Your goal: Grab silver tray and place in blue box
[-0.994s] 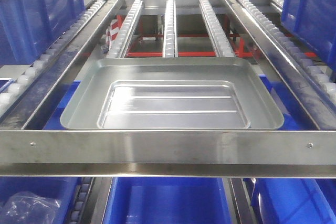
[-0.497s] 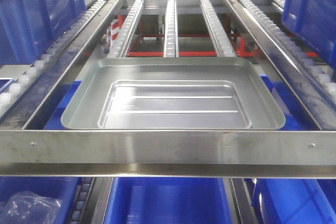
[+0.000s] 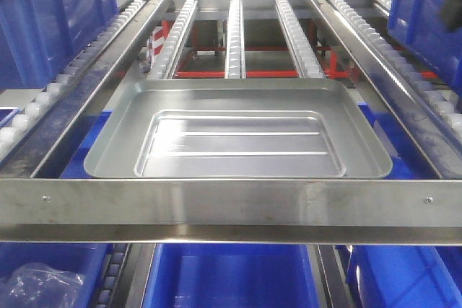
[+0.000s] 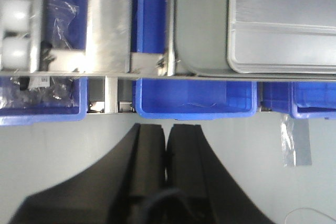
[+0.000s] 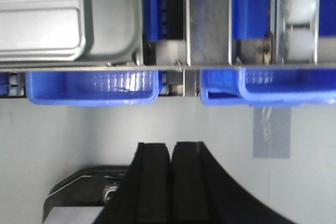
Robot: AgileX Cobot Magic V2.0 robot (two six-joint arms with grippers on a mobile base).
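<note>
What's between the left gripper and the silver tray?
Left wrist view: from the left gripper, bare floor, then the front wall of the blue box and the edge of the steel rail, before the silver tray.

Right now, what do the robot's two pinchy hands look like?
The left gripper and the right gripper look alike: each has two matte black fingers, wide at the base, curving narrower to flat, squared tips. A thin dark cable loops at the left one's base. A grey metal part shows beside the right one's base.
</note>
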